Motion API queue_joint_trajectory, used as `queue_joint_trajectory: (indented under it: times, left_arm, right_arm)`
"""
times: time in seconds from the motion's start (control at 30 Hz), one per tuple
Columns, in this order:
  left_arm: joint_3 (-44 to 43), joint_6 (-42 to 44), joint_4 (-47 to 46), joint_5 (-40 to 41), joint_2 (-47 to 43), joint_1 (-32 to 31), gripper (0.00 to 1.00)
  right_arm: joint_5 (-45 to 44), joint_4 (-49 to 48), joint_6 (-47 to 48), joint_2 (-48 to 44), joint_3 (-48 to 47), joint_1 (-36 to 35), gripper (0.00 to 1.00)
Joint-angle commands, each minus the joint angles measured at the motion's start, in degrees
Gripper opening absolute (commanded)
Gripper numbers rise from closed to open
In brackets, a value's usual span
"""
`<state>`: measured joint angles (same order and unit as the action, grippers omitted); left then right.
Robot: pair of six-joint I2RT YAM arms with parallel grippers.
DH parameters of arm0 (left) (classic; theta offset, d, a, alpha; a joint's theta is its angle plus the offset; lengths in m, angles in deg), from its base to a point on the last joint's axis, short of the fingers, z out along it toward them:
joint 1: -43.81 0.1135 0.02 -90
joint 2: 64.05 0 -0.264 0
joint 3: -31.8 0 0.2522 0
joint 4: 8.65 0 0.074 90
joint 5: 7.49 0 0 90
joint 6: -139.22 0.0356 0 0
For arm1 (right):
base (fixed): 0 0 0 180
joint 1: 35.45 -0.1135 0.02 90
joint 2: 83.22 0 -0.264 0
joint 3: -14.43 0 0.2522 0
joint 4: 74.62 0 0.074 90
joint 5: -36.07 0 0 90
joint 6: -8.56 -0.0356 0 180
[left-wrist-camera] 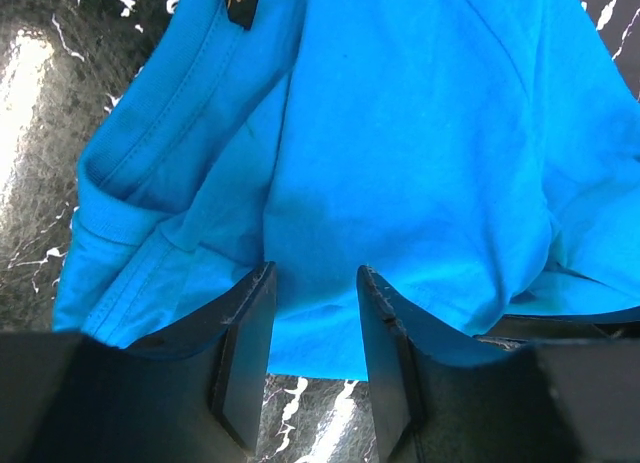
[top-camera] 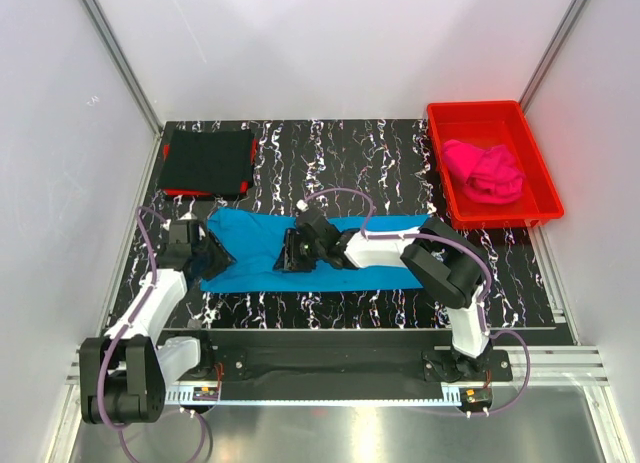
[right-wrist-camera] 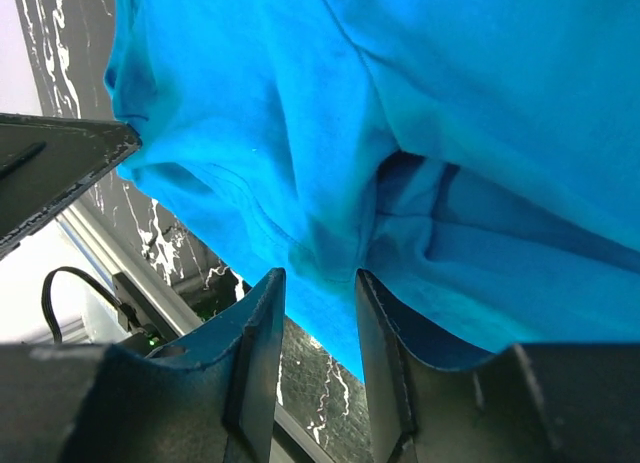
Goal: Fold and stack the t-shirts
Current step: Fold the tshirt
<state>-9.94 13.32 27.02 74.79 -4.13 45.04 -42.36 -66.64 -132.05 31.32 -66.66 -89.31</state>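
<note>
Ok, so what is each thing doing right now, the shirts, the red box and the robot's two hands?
blue t-shirt: laid out in a long strip, not folded up yet.
black t-shirt: folded into a flat square.
pink t-shirt: crumpled up inside the red bin.
red bin: upright, holding the pink t-shirt.
left gripper: jaws apart, at the blue t-shirt's collar end.
right gripper: jaws apart, over the blue t-shirt.

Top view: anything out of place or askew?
The pink t-shirt sits crumpled in the red bin, unfolded, not on the table. The blue t-shirt lies as a long strip, its collar end rumpled. The black t-shirt is a neat folded square.
</note>
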Motion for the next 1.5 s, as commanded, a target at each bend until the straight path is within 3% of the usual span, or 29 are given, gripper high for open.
queue_joint_trajectory:
  times: [0.0,0.07,0.17,0.23,0.33,0.5,0.73,0.83,1.1,1.27,1.47]
  left_arm:
    - [0.74,-0.84,-2.49,-0.19,-3.14,0.26,0.44]
    - [1.09,-1.19,-2.4,0.87,-5.24,0.17,0.46]
    - [2.67,-1.71,-3.36,1.57,-7.53,0.17,0.47]
    - [3.9,-2.33,-3.02,2.45,-8.32,0.26,0.47]
    - [3.91,-2.95,-1.53,4.55,-11.3,0.08,0.48]
    - [0.49,-3.65,2.96,9.12,-12.99,0.17,0.49]
    - [-3.04,-4.0,6.83,8.08,-9.12,0.26,0.47]
    - [-1.9,-4.53,6.75,6.23,-9.82,0.17,0.34]
    - [10.14,-7.25,-4.24,5.44,-18.25,0.0,0.26]
    - [9.18,-7.43,-4.15,8.87,-16.07,0.08,0.28]
    - [10.41,-4.8,-10.75,2.28,-11.84,0.0,0.41]
  right_arm:
    - [-0.5,-2.13,-0.63,0.16,-2.19,-0.8,0.41]
    - [-0.41,-2.04,-0.63,0.24,-2.37,-0.89,0.39]
    - [0.38,-1.95,-0.98,0.24,-3.16,-0.89,0.27]
    - [1.34,-1.52,-0.98,0.24,-4.47,-0.89,0.13]
    - [2.75,-0.02,-1.24,-0.45,-6.58,-0.89,0.0]
    - [4.6,0.86,-2.91,-1.34,-8.34,-0.8,0.0]
    - [6.62,0.33,-5.82,-1.43,-9.66,-0.8,0.0]
    - [5.74,1.38,-5.82,-1.69,-9.66,-0.72,0.0]
    - [5.13,1.39,-6.35,-0.72,-8.34,-0.36,0.0]
    - [4.69,1.3,-6.17,-1.34,-7.73,-0.19,0.0]
    - [4.69,1.39,-5.82,-1.34,-7.9,0.16,0.0]
